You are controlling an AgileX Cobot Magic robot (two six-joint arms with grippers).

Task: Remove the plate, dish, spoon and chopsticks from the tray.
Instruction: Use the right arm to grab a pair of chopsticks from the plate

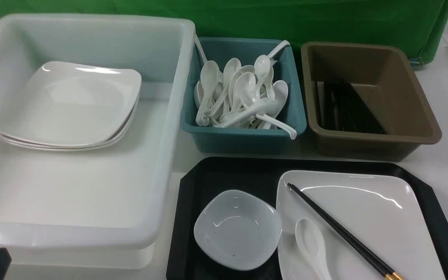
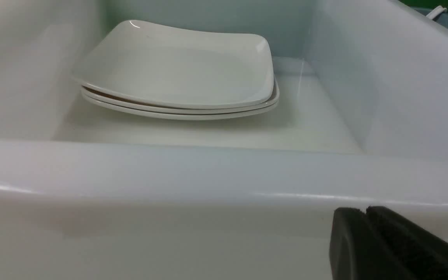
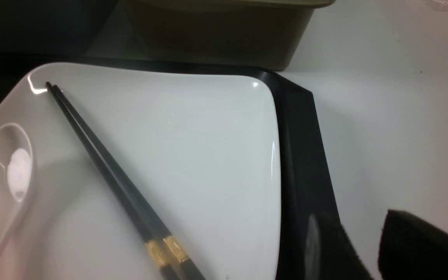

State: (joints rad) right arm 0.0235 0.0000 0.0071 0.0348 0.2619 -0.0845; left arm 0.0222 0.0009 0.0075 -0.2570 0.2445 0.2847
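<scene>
Clearing yet to start

Our right claw hung part-open and empty at the tray rim. The plate lay beyond it, bearing chopsticks and spoon, the dish farther off. Our left claw sat shut, empty, before the tub. We feared the thin chopsticks might skid on the gloss when pinched.

Chopsticks, spoon lie apart on plate; plate in tray; brown bin beyond tray.

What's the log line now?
plate: on tray, under spoon and chopsticks | dish: on tray | left gripper: shut | right gripper: open, empty
</scene>
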